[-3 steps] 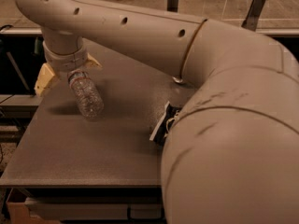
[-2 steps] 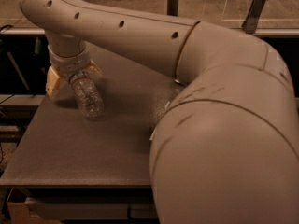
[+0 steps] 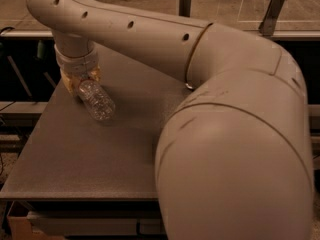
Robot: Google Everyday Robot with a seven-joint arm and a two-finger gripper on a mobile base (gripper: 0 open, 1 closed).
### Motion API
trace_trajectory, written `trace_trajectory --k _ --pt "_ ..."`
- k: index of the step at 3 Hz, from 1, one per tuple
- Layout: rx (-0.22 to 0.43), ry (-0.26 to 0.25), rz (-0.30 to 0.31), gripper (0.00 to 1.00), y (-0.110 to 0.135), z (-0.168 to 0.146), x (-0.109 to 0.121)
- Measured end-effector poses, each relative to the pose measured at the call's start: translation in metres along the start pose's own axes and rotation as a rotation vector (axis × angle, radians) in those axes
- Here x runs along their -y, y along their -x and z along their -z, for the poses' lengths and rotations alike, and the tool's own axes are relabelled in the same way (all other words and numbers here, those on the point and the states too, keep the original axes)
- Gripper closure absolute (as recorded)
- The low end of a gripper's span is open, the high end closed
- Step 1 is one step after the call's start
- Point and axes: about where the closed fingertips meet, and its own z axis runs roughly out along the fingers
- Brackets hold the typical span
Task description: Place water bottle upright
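Observation:
The water bottle (image 3: 97, 102) is clear ribbed plastic and is at the back left of the grey table (image 3: 75, 159), its bottom pointing towards the front right. Its cap and label are hidden. My gripper (image 3: 80, 81) is at the end of the long beige arm, above the table's back left corner, and its yellowish fingers (image 3: 67, 81) are closing around the bottle's upper end. The bottle's lower end is close to the tabletop; I cannot tell if it touches.
My arm's big beige elbow (image 3: 235, 149) fills the right half of the view and hides the table's right side. A small shiny thing (image 3: 189, 87) peeks out beside it. Rails and beige floor lie behind the table.
The arm's elbow has swung nearer and leftward and now covers the dark object on the table's right. The gripper and bottle have stayed almost in place.

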Motion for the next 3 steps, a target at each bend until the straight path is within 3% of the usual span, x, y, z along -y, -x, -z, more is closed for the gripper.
trace_trajectory --k 1,2,3 --pt "0.059 0.018 -0.005 0.87 0.008 0.013 0.002" --pt "0.194 0.073 0.039 1.0 0.03 0.045 0.004" --pt "0.39 0.164 0.126 1.0 0.062 0.084 0.005"
